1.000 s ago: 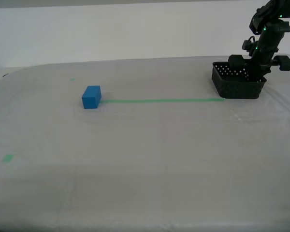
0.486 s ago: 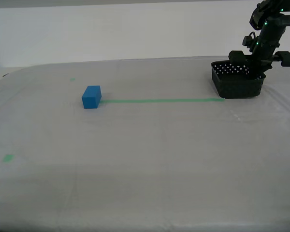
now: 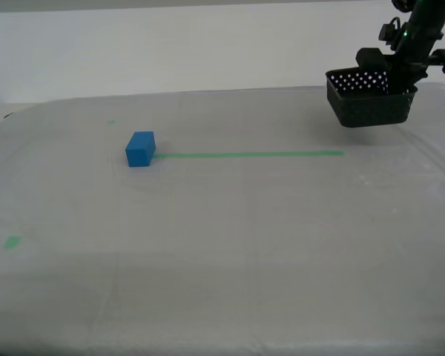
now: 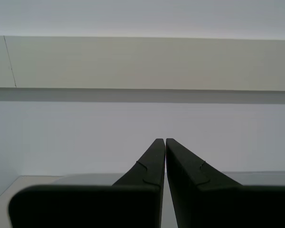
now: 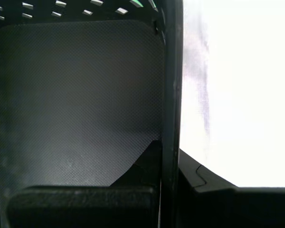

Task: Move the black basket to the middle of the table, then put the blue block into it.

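The black basket hangs a little above the table at the exterior view's far right. My first gripper is shut on the basket's wall; in the first wrist view the wall runs between the two fingers, with the basket's floor on one side. The blue block sits on the table at the exterior view's left, at the end of the green tape line. My second gripper is shut and empty, facing a white wall; it does not show in the exterior view.
Small green tape marks lie near the exterior view's left edge and behind the block. A white wall stands behind the table.
The first gripper has lifted the basket off the table; it now hangs higher than in the earlier frames. The blue block has not moved.
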`<state>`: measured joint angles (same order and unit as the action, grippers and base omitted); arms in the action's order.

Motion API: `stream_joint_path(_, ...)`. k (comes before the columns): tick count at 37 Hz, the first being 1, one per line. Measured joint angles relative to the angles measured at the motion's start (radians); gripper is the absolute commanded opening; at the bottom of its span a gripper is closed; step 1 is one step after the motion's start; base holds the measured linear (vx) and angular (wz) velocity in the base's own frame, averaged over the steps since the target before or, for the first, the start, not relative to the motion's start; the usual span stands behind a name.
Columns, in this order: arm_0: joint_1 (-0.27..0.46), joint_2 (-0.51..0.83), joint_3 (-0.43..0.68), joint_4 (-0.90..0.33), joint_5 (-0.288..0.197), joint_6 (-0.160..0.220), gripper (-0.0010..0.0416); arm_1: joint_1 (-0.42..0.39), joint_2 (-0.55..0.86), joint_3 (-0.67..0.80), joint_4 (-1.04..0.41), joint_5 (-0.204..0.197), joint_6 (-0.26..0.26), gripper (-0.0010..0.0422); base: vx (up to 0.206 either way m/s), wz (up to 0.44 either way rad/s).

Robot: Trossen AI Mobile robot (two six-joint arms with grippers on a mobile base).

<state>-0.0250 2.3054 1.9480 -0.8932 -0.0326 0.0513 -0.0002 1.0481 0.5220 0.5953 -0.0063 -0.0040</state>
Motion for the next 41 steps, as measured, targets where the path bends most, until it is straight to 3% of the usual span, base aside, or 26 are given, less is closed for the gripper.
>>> stream_joint_path(23,0.019,-0.238,0.0,-0.109,0.004,0.025,-0.0001,0.0,0.0,0.0,0.0,0.0,0.0,0.0,0.0,0.0)
stream_joint_path(41,0.043,-0.318,0.0,-0.219,0.005,0.051,-0.0001,0.0,0.0,0.0,0.0,0.0,0.0,0.0,0.0,0.0)
